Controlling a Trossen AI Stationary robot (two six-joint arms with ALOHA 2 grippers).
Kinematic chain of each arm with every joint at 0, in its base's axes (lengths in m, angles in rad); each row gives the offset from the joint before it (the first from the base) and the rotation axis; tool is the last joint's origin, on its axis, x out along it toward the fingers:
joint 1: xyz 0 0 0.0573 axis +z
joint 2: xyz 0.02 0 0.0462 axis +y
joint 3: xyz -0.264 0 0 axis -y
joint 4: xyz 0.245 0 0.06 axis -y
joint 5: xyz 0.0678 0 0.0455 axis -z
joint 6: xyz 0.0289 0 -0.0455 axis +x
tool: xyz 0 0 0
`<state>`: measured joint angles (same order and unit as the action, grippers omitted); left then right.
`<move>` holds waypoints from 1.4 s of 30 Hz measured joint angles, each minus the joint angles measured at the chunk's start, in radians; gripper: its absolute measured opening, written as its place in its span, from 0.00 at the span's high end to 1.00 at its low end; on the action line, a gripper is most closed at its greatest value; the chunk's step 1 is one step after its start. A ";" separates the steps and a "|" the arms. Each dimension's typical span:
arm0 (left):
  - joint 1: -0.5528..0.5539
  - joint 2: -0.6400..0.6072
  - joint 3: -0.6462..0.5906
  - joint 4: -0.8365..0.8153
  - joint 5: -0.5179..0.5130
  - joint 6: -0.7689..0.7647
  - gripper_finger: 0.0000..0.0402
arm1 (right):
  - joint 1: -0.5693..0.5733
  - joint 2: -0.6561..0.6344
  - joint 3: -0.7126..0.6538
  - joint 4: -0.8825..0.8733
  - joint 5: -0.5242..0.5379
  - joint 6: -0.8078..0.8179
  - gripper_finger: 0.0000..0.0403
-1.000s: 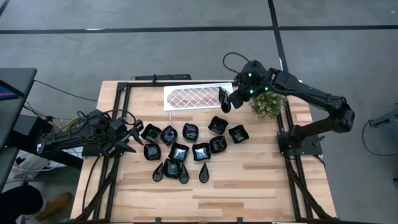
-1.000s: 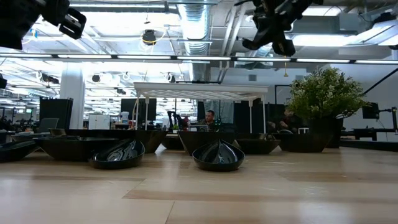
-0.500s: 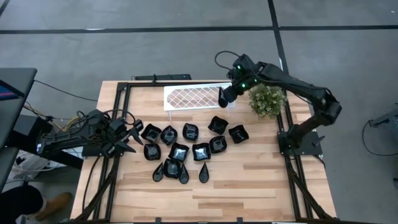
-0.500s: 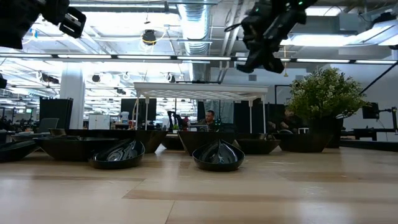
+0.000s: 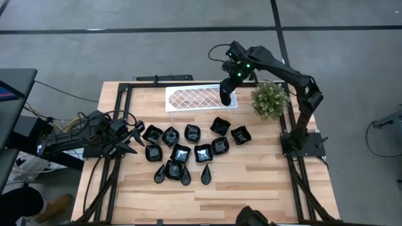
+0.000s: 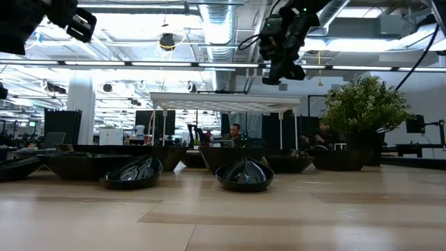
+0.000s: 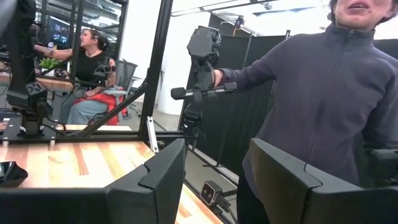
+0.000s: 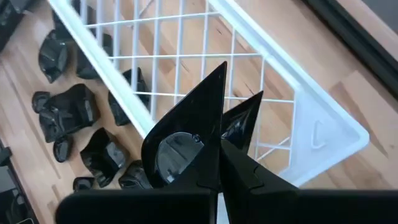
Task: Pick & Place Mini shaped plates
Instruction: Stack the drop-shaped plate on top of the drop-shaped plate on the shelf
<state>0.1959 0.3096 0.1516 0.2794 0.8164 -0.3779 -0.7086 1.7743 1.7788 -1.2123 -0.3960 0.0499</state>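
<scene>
Your right gripper (image 5: 225, 95) hangs above the right end of the white lattice tray (image 5: 195, 98) near the far edge of the desk (image 5: 251, 182), its fingers clamped on 2 black plates (image 8: 186, 140) held on edge. In the right wrist view those plates sit pinched between the 2 dark fingers (image 8: 239, 168), with the tray's white wire grid directly beneath them. From the low view the right gripper (image 6: 279, 59) is well above the tray's raised top.

The rest of the mini shaped plates (image 5: 188, 150) lie clustered on the desk's middle, between the tray and the near edge, most touching or just beside one another; 3 teardrop ones sit nearest the near edge. A green plant (image 5: 270, 100) stands just beside the tray's right end.

Your left gripper (image 5: 135, 133) waits at the left edge of the desk, fingers (image 7: 149, 180) apart and holding nothing, just beside the leftmost plates. Past them, the left wrist view shows a person in a dark zip top (image 7: 323, 93) standing beyond the desk.
</scene>
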 joint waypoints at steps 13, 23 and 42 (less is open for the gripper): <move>0.000 0.000 0.000 0.000 0.000 0.000 0.55 | -0.005 0.031 -0.001 -0.045 0.090 0.065 1.00; 0.000 0.000 0.000 0.000 0.000 0.000 0.55 | 0.028 0.031 -0.001 -0.044 0.118 0.090 1.00; 0.000 0.000 0.000 0.006 0.000 0.000 0.55 | 0.054 0.031 -0.001 -0.044 0.200 0.101 1.00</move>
<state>0.1959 0.3096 0.1516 0.2859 0.8165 -0.3779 -0.6546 1.8053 1.7775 -1.2568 -0.1959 0.1513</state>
